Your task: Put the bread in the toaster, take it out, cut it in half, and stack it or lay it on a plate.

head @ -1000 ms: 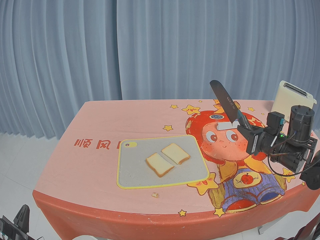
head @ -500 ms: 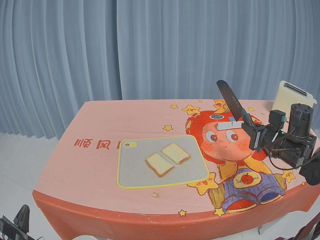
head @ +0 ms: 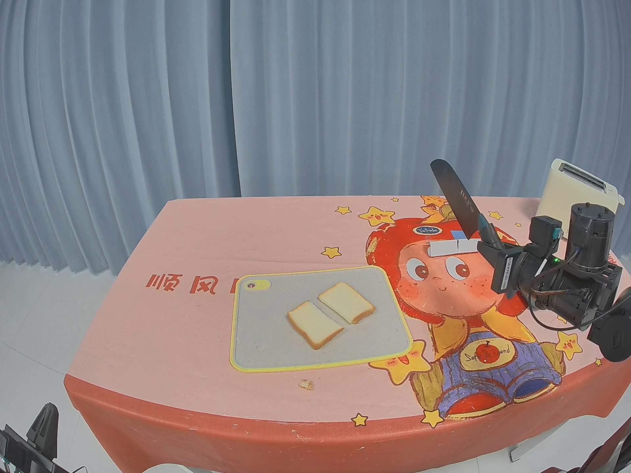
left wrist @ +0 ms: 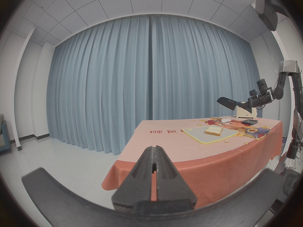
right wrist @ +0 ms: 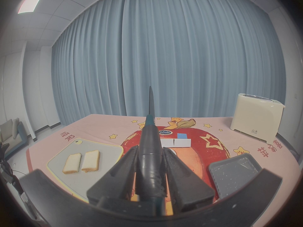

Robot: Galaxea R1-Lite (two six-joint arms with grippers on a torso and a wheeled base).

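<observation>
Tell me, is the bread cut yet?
Cut. The near piece and far piece lie apart on the cutting board, a narrow gap between them.

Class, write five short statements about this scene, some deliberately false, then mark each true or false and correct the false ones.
1. The bread lies in two pieces on the cutting board. True.
2. The right gripper holds the knife by its blade. False: the gripper is shut on the knife's handle, and the blade points up over the table.
3. A slice sticks out of the toaster. False: nothing shows above the toaster's slots.
4. The left gripper is shut, off the table. True.
5. A crumb lies on the tablecloth beside the cutting board. True.
</observation>
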